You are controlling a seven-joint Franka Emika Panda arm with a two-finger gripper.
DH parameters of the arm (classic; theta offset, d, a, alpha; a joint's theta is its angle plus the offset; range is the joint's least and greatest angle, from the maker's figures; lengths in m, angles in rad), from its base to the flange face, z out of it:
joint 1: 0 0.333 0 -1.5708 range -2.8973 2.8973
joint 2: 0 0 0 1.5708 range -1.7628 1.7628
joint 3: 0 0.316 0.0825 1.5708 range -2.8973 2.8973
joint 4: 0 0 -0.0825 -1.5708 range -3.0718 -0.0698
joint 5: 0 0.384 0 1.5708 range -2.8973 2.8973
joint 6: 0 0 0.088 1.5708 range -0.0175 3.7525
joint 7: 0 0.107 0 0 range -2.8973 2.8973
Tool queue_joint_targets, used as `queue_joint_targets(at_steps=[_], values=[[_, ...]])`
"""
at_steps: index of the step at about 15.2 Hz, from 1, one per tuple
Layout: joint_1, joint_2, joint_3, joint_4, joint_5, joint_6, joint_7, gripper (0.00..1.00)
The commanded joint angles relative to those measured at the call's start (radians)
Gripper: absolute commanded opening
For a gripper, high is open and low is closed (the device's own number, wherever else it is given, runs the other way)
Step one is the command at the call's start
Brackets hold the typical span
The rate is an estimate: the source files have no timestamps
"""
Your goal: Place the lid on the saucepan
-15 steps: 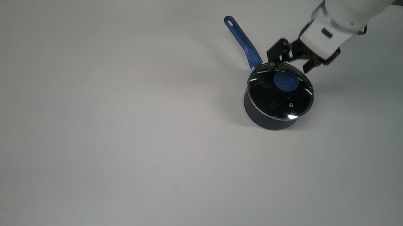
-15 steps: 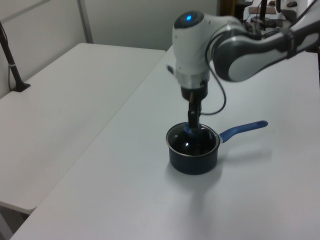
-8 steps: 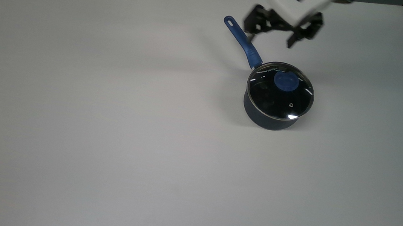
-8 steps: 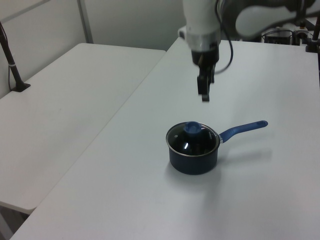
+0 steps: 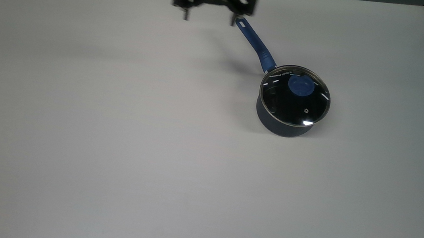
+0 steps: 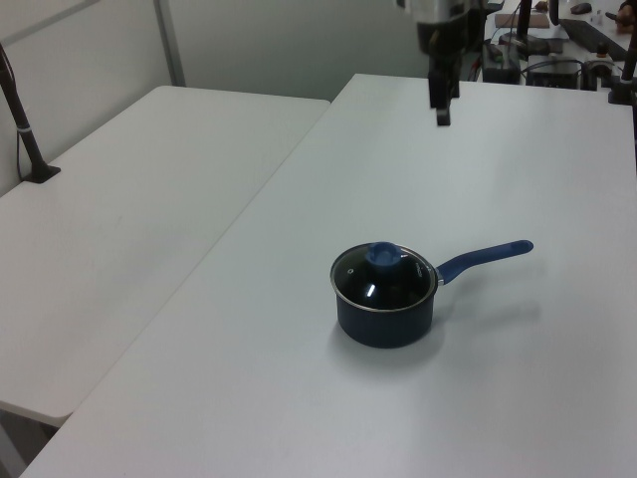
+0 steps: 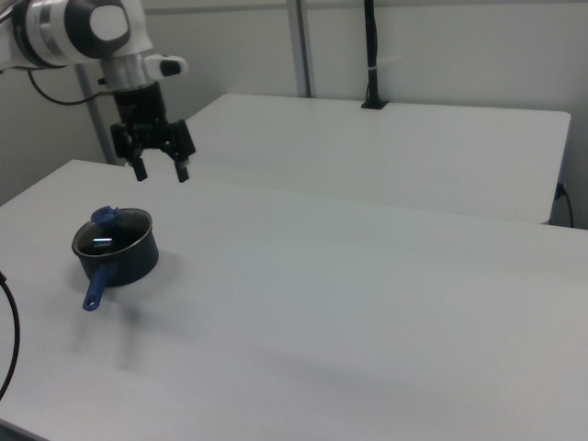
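I see the lid [image 5: 295,96] seated on the saucepan [image 5: 281,123], its metal rim following the pot's rim all the way round in the top view, the blue knob [image 5: 301,85] up and the vent hole toward the near side. The pan stands on the white bench [image 5: 115,124] with its long blue handle [image 5: 255,43] pointing toward the top view's upper left. In the left view the lid [image 6: 383,276] looks level on the pot [image 6: 385,317], not cocked.

My gripper [image 5: 208,9] hangs high above the bench, off the handle's tip, with its fingers [image 7: 185,173] spread and nothing between them; the right view shows the gripper [image 7: 162,171] well clear of the pan [image 7: 118,259].

I judge the placing done. The risk I see is the handle: one finger shows right beside its tip in the top view, and if I bring the arm down or sweep it toward the pan I could clip the handle, spin the pot and shake the glass lid off its seat
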Motion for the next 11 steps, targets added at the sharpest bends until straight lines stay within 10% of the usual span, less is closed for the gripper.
queue_joint_targets(at_steps=[1, 11], values=[[-0.09, -0.089, 0.022, -0.084, 0.019, -0.007, -0.057, 1.0], [-0.154, -0.088, 0.021, -0.114, 0.021, 0.009, -0.057, 1.0]])
